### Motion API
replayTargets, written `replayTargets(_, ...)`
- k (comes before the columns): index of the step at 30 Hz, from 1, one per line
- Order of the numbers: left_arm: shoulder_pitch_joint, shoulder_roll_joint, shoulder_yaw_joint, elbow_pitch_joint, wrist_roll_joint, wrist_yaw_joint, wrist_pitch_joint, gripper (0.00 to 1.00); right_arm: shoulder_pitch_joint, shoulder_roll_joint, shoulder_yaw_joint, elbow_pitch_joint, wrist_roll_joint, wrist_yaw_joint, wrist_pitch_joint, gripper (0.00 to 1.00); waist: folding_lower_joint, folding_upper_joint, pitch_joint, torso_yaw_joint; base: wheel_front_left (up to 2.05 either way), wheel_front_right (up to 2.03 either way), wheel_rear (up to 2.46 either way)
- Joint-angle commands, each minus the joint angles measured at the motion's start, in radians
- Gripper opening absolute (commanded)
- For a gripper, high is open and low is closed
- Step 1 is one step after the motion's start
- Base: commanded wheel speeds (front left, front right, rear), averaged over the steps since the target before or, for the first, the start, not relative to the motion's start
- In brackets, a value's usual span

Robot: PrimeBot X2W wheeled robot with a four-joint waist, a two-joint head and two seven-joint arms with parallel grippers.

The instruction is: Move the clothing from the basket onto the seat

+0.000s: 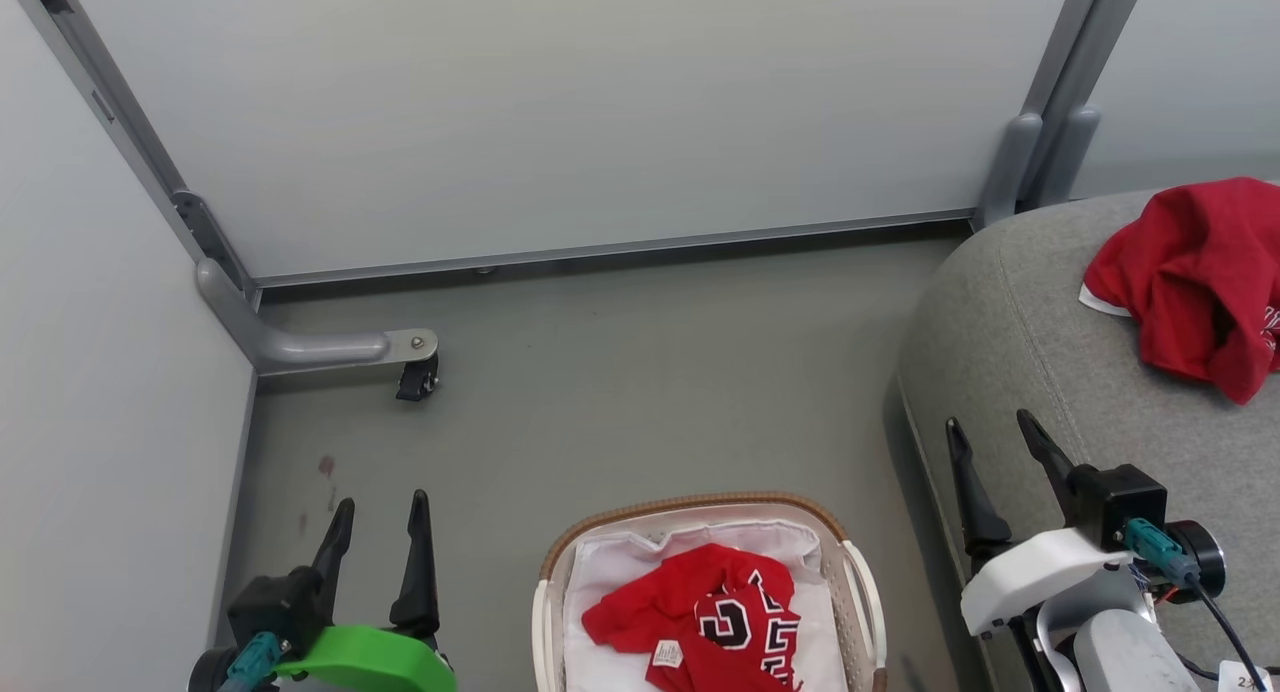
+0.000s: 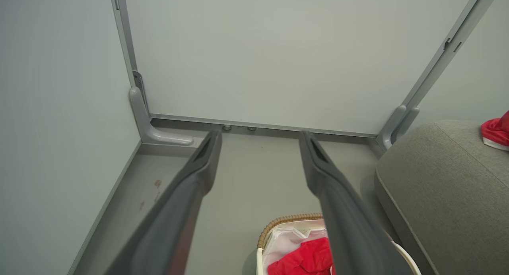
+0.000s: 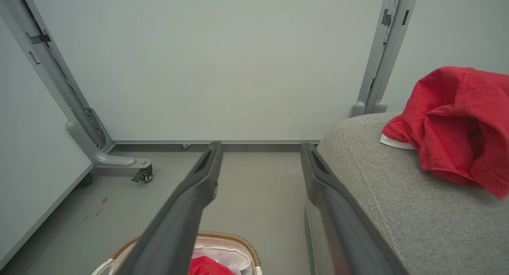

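The clothing's jersey (image 1: 715,612) lies in the basket (image 1: 700,499), its other garment (image 1: 1190,272) on the seat (image 1: 1030,352); left hand (image 1: 383,499) and right hand (image 1: 988,419) gape empty.

The floor (image 1: 620,372) bears the basket (image 1: 700,502) and the seat (image 1: 1020,302), which holds a red garment (image 1: 1190,272).

Red jersey (image 1: 715,612), black-white numerals
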Motion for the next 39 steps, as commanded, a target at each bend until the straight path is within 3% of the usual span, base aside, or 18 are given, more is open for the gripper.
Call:
replayTargets(1,-0.002,0.001,0.001,-0.003,-0.006,0.007,-0.001,1.00,0.001,-0.005,0.001,-0.005,0.001,-0.001,-0.002,1.00,0.0001,0.0000,0.006,-0.002,0.00,0.00,0.00)
replayTargets(11,-0.099,0.001,-0.063,0.025,-0.007,-0.008,-0.001,1.00,-0.046,-0.005,-0.035,-0.048,-0.022,-0.001,-0.002,1.00,0.0001,0.0000,0.099,-0.023,0.00,0.00,0.00)
replayTargets(21,-0.315,0.002,-0.204,0.159,0.011,-0.015,-0.001,1.00,-0.140,-0.005,-0.100,-0.111,-0.045,-0.001,-0.002,1.00,0.0001,0.0000,0.309,-0.085,0.00,0.00,0.00)
replayTargets(29,-0.481,0.003,-0.386,0.346,0.038,-0.019,-0.001,1.00,-0.238,-0.004,-0.116,-0.171,-0.027,-0.001,-0.002,1.00,0.0001,0.0000,0.492,-0.161,0.00,0.00,0.00)
replayTargets(39,-0.646,0.004,-0.660,0.550,-0.038,-0.020,0.016,1.00,-0.320,-0.004,-0.060,-0.238,-0.014,-0.001,-0.002,1.00,0.0001,0.0000,0.667,-0.246,0.00,0.00,0.00)
